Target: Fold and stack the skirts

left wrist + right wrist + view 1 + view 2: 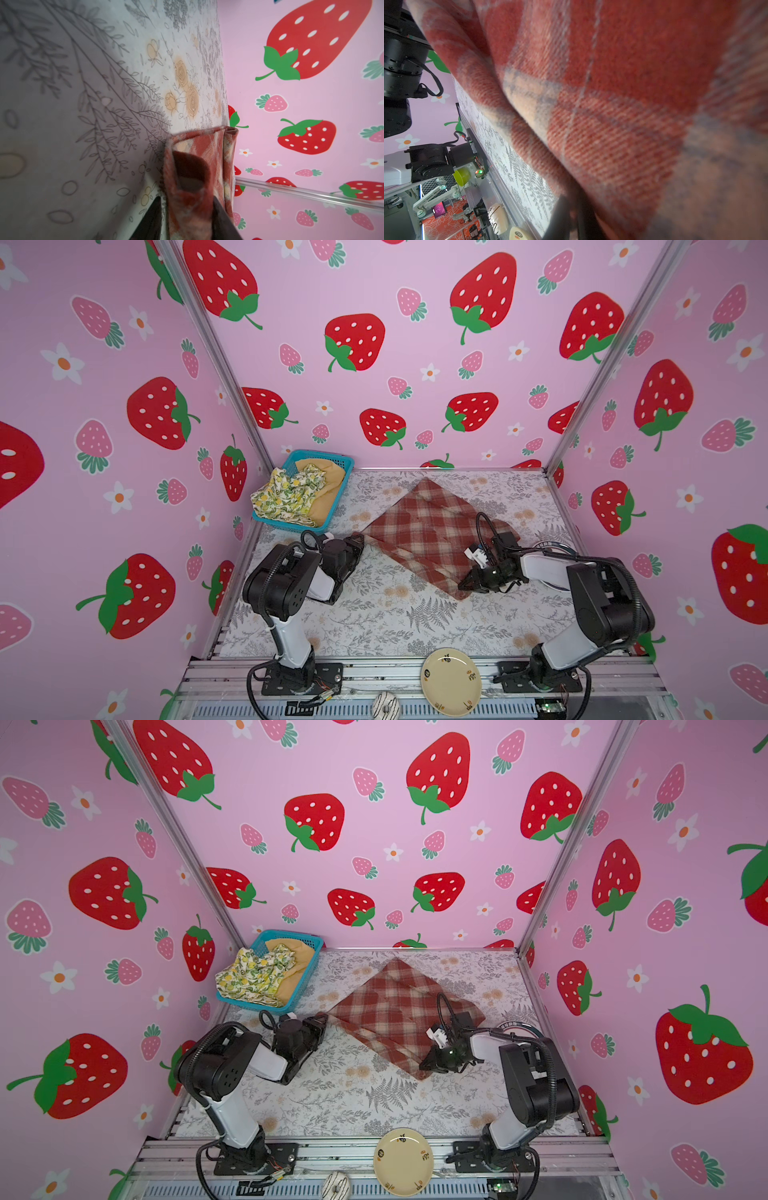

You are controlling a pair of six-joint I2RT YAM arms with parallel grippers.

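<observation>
Plaid skirt (424,526) flat mid-surface (374,614), diamond-wise. L hand (358,540) at its left corner, cloth between fingers (149,224); can't tell if pinch is tight. R hand (464,584) clamped on near corner. Both corners taken prob. to lift & fold over. Lemon skirt (286,493) & mustard skirt (330,499) sit in basket (332,458), far left.

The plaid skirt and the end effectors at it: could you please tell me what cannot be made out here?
- Left end effector: the left wrist view shows the plaid skirt between its fingers, but whether it is clamped is unclear.
- Right end effector: the right wrist view is filled with blurred cloth that hides the fingertips.
- Mustard skirt: in both top views, partly hidden under the lemon skirt inside the basket.
</observation>
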